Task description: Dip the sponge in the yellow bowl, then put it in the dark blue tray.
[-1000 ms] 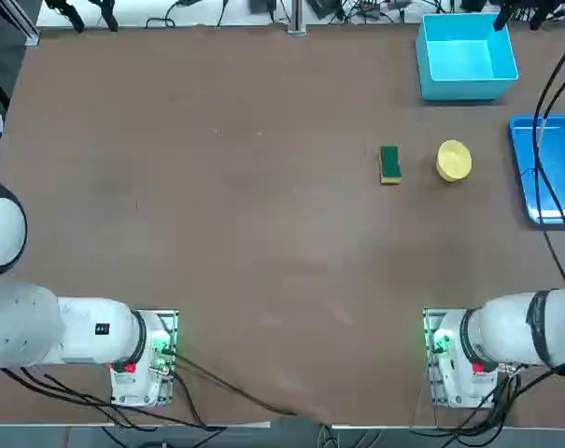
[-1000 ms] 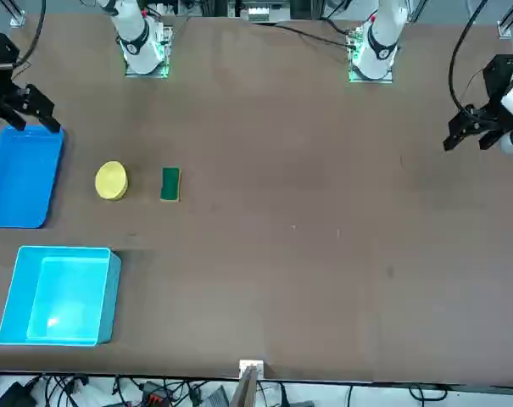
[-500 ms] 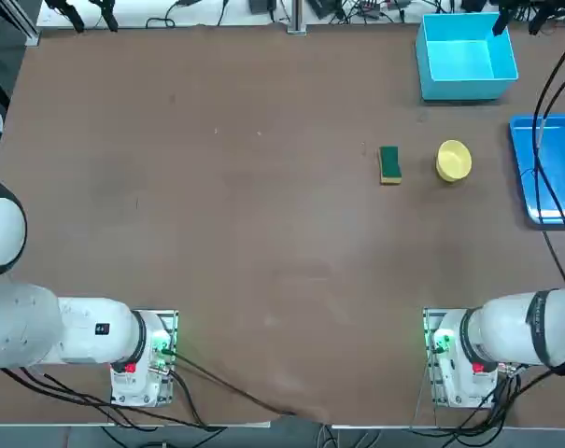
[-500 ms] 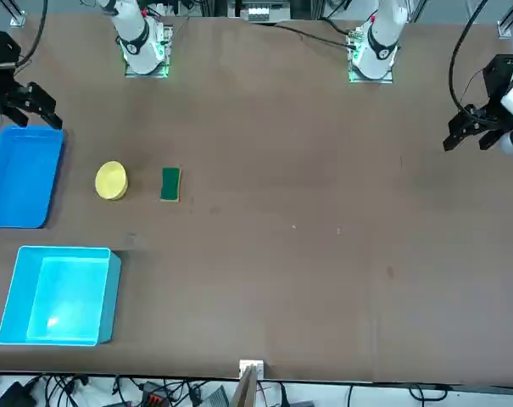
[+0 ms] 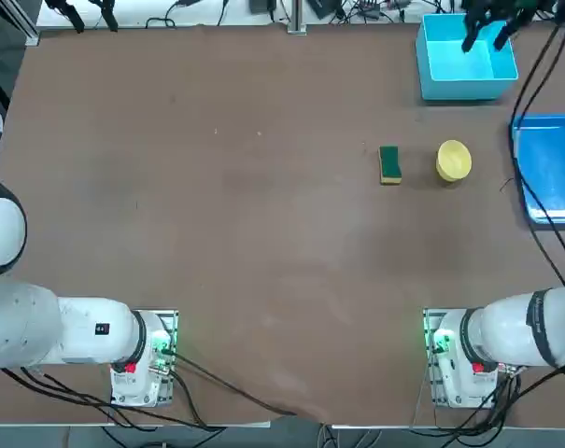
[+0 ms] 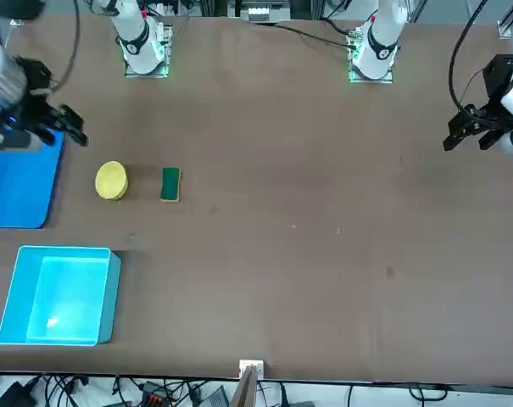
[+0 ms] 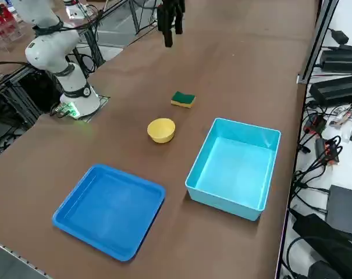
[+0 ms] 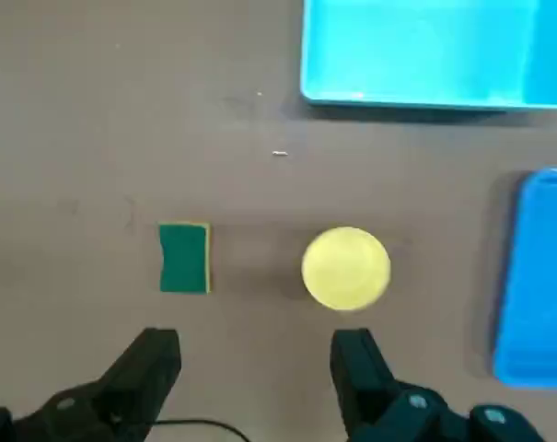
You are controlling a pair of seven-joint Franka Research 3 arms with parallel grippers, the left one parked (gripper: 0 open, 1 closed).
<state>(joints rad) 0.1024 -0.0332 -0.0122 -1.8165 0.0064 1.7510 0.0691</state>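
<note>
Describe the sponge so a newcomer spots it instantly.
Find the deep, light cyan square box standing on the brown table. Near it on the table sits a small round yellow bowl. The sponge lies beside that bowl, on the side away from the flat blue tray: a small rectangular block, dark green over yellow.

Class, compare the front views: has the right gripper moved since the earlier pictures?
Yes: in the front view the right gripper has shifted rightward, closer to the yellow bowl.
</note>
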